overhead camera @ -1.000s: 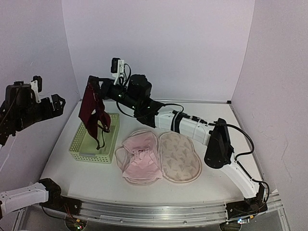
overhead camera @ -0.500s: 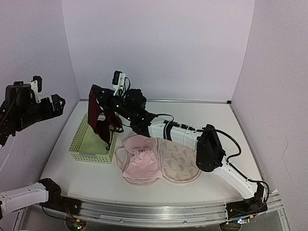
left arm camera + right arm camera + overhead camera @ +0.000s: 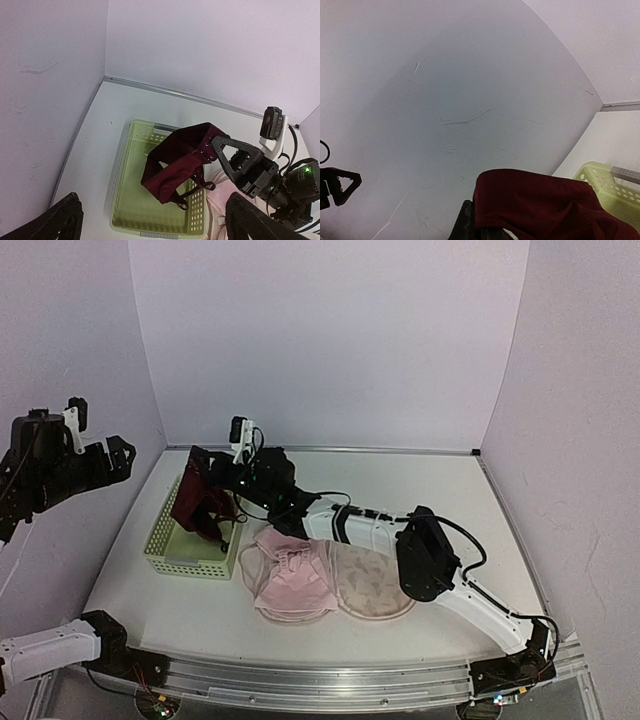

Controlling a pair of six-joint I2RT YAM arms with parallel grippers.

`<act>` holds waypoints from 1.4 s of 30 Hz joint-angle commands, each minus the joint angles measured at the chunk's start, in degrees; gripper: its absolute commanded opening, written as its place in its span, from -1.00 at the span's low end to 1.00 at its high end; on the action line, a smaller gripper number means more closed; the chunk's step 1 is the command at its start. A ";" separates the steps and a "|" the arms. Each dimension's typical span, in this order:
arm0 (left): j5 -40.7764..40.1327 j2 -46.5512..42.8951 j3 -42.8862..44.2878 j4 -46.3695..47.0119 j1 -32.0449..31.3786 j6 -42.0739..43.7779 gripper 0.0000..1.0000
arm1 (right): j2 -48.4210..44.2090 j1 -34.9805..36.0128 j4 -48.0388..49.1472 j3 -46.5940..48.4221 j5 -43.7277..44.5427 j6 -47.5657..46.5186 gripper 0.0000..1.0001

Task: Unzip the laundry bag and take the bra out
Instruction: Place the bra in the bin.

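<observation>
Over the left side of the tabletop, the right gripper [image 3: 197, 472] is clamped on a dark red bra [image 3: 200, 505], its fingers pinching one end of the fabric. The right arm stretches low across the table [image 3: 450, 490] from the near right corner to reach there. The bra hangs in a loose fold from the grip, above a light-green perforated basket [image 3: 165, 540] that stands beside the left edge, about midway between the near and far edges. In the left wrist view the lower part and thin straps of the bra [image 3: 182, 157] dip inside the basket's [image 3: 125, 200] walls; whether they touch its floor I cannot tell.

The laundry bag [image 3: 370, 585] lies unzipped and spread flat in the middle of the table, toward the near edge, just right of the basket. Its right lobe shows the cream leaf-sprig print, partly covered by the right arm; its left lobe [image 3: 295, 575] shows rumpled pink fabric.

The left gripper [image 3: 112, 458] is raised beyond the left edge, well apart from the basket. Its fingers [image 3: 65, 220] are spread wide and hold nothing.
</observation>
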 commanded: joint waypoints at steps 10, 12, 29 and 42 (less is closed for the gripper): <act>0.36 0.45 1.34 1.33 0.21 0.62 0.99 | 0.31 2.00 -1.15 -2.08 -0.45 0.50 -1.00; 0.47 0.53 1.26 1.29 0.22 0.53 0.99 | 1.02 1.97 -1.63 -2.76 -0.67 0.97 -1.00; 0.76 1.33 0.99 1.37 0.24 0.07 0.99 | 1.29 1.94 -5.00 -6.49 1.75 3.41 -0.33; 0.69 1.94 1.25 1.42 0.21 -0.02 0.99 | -6.06 1.60 -16.51 -11.96 3.12 2.27 0.14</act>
